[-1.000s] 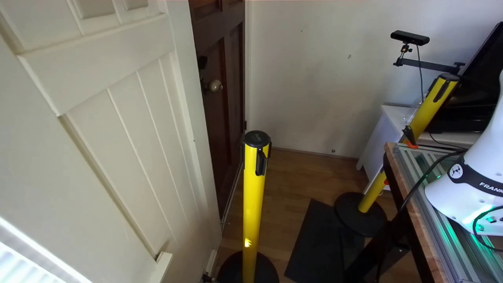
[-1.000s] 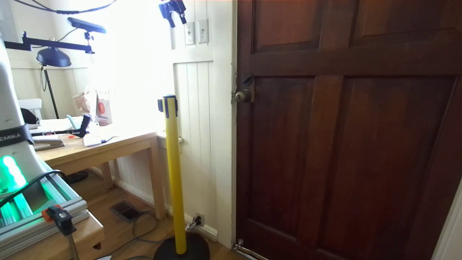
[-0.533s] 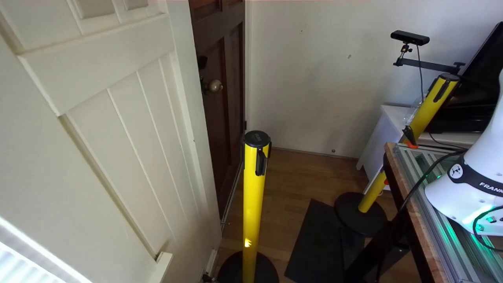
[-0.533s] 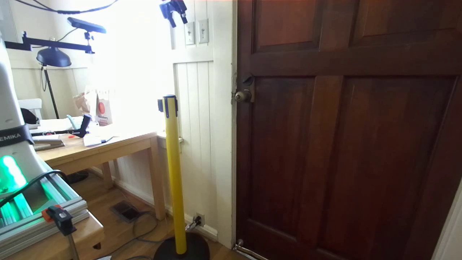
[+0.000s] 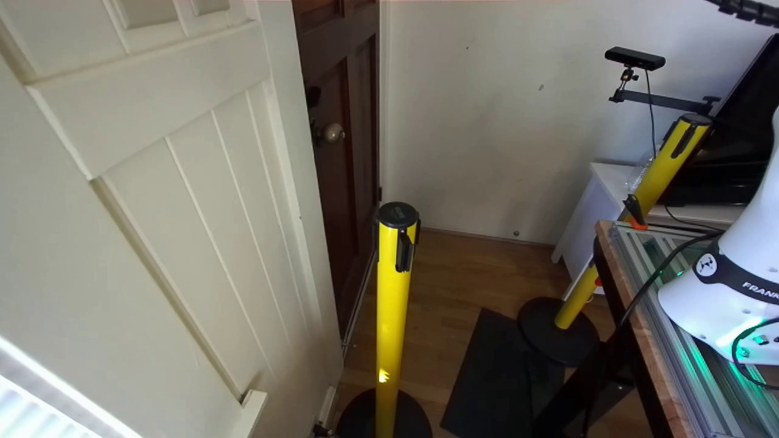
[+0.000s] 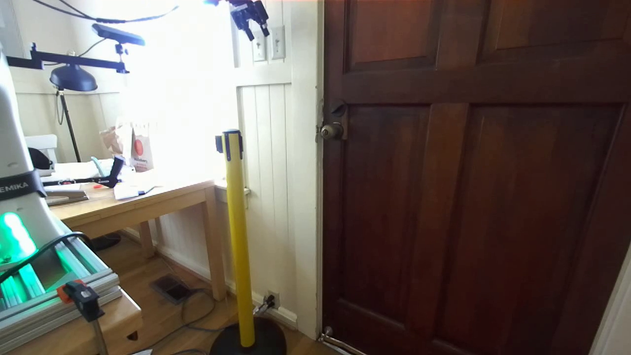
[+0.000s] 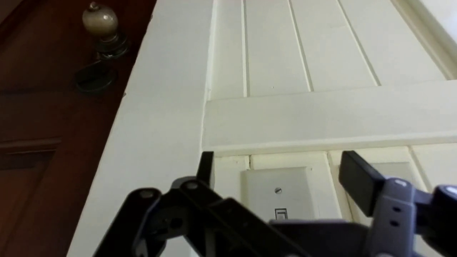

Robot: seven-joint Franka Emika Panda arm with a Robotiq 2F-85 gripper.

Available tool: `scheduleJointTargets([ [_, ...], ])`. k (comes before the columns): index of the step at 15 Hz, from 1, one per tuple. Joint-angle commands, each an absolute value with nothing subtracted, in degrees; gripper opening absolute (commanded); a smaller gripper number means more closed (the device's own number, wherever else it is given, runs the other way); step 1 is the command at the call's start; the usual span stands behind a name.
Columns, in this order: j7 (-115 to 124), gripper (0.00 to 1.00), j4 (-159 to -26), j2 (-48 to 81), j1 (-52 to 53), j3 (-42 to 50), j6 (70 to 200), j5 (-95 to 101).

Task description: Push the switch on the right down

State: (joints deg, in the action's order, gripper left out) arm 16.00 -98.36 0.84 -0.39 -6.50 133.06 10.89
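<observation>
In the wrist view the right switch (image 7: pixel 281 213) sits at 5 o'clock, seen between the 2 spread fingers of the tool (image 7: pixel 279 166). In an exterior view a 2nd switch plate (image 6: pixel 259 50) lies at that switch's 9 o'clock, the doorknob (image 6: pixel 332 131) at 5 o'clock.

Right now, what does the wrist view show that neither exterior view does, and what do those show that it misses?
In the wrist view only: a slotted screw on the switch plate nearer the door.
In both exterior views only: a yellow post and the arm's white base; in an exterior view, a lamp.
Shared: the door, doorknob and panelling in all three; the plate and gripper in an exterior view too.
</observation>
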Motion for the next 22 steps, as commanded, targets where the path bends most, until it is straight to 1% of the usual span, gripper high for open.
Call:
scheduleJointTargets([
  [1,14.7,0.75,-92.4,5.2,1.1,-4.9,133.8,12.6],
  [4,13.5,0.6,-88.9,7.5,1.7,-4.4,133.7,12.0],
  [6,12.4,0.54,-86.6,9.1,2.2,-4.2,133.5,11.4],
  [7,12.3,0.55,-85.5,9.9,2.4,-4.0,133.4,11.7],
  [8,11.9,0.51,-84.6,10.5,2.6,-3.9,133.4,11.5],
  [9,11.7,0.5,-83.8,11.2,2.8,-3.8,133.4,11.6],
  [10,11.5,0.45,-82.9,11.9,3.0,-3.7,133.3,11.5],
  [12,10.9,0.45,-81.6,13.1,3.3,-3.4,133.2,11.2],
  [13,10.8,0.4,-81.1,13.5,3.4,-3.2,133.1,11.5],
  [14,10.6,0.39,-80.6,14.0,3.6,-3.1,133.0,11.2],
  [16,10.5,0.27,-79.8,14.8,3.8,-2.8,133.0,11.4],
  [17,10.4,0.26,-79.5,15.1,3.9,-2.7,133.0,11.2],
  [18,10.3,0.2,-79.2,15.4,4.0,-2.6,133.0,11.1],
  [19,10.3,0.02,-78.9,15.7,4.1,-2.5,133.0,11.2],
  [21,10.1,0.05,-78.5,16.0,4.2,-2.3,133.1,11.3],
  [22,10.1,0.0,-78.4,16.1,4.4,-2.2,133.1,11.4],
])
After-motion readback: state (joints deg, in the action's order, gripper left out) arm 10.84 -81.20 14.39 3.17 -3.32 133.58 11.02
